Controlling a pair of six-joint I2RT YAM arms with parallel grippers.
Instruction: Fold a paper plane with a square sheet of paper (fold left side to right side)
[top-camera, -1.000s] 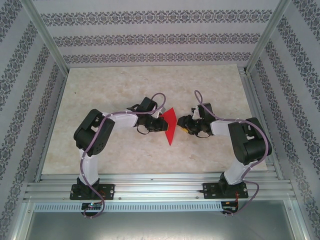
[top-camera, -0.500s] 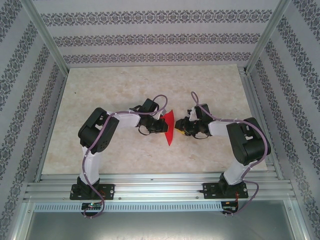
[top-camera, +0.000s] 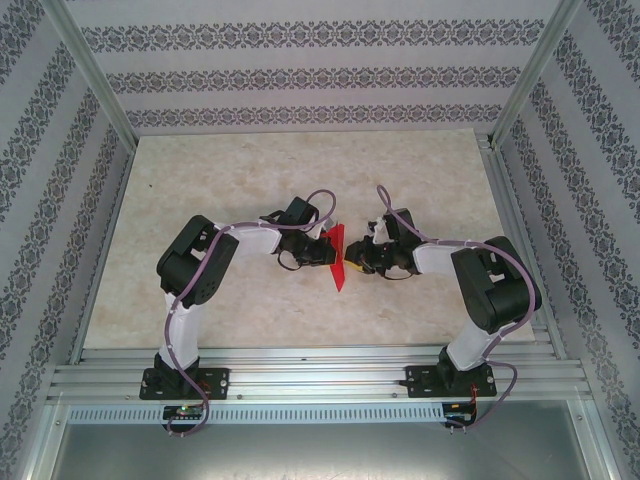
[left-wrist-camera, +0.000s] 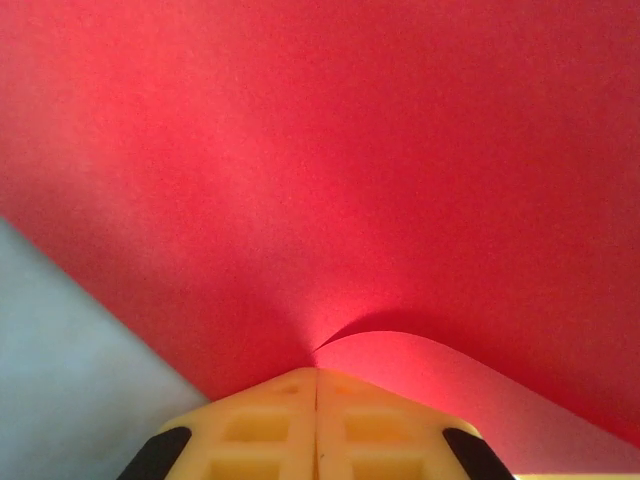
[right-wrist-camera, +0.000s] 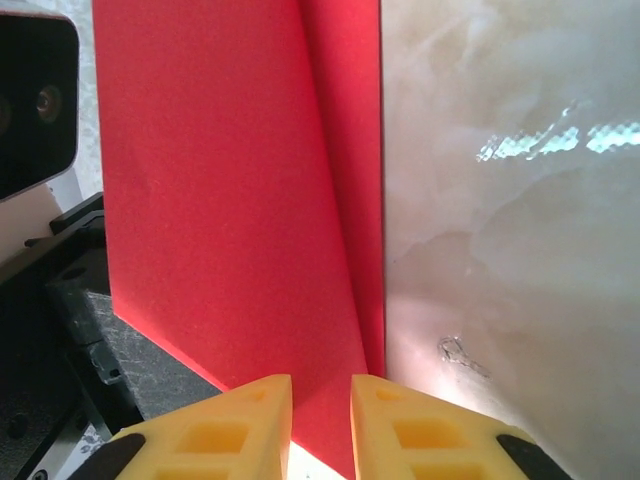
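Presses nearer than a second ago, clamping the square sheet of paper (top-camera: 338, 265) upright between the clenched left gripper (left-wrist-camera: 316, 372) tips and straddling its fold with the right gripper (right-wrist-camera: 320, 378), narrowly parted, for creasing.

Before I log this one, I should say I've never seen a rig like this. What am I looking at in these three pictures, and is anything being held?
Two small robot arms are bolted at the near edge of a marble-patterned table. The wide picture looks down from above and behind them, with the left arm on the left and the right arm on the right. The other two pictures come from a camera on each wrist, so the yellow fingers at the bottom are that arm's own end effector. Between the arms is one piece of red paper, partly folded. The left end effector is shut on the paper's edge. The right end effector has its fingers a little apart, with the folded paper running down between them, so it is not clamped.
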